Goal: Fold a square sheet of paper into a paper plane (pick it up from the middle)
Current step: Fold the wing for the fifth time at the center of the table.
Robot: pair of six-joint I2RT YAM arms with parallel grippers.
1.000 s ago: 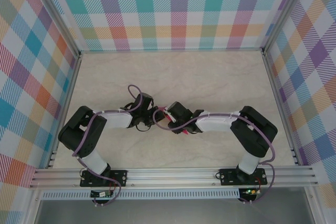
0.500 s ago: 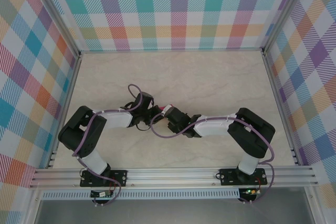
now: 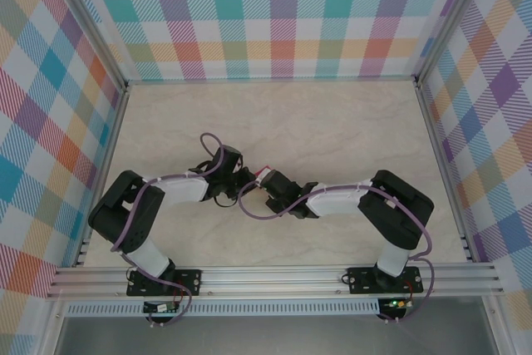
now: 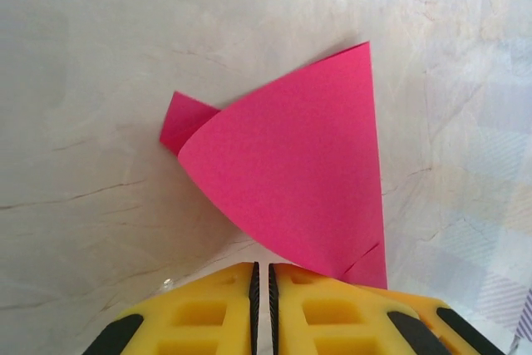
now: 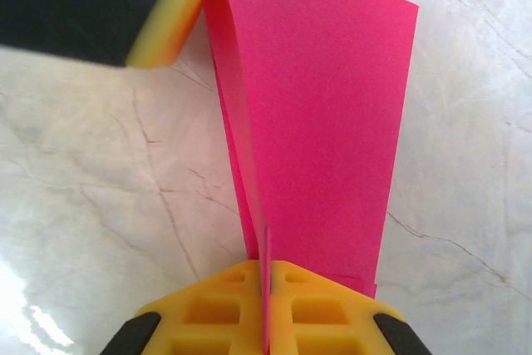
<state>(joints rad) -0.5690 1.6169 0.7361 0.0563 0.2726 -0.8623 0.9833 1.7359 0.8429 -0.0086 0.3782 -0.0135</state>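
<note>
The folded sheet of paper (image 5: 324,122) is held over the table (image 4: 100,81), midway between its side edges and nearer the near edge. The right gripper (image 5: 266,265) has its jaws clamped on one paper edge. The left gripper (image 4: 260,268) has its jaws slightly open at the other end.

**What stays out of my sight**

At my left gripper (image 4: 260,276), the paper sheet (image 4: 291,172) has its lower edge behind my yellow fingers (image 4: 332,313), so I cannot tell whether it is pinched there. At my right gripper (image 5: 266,270), the sheet runs off the view's top edge, one corner hidden behind my left finger (image 5: 158,27). From above, both grippers cover it, leaving only a tiny red sliver.
</note>
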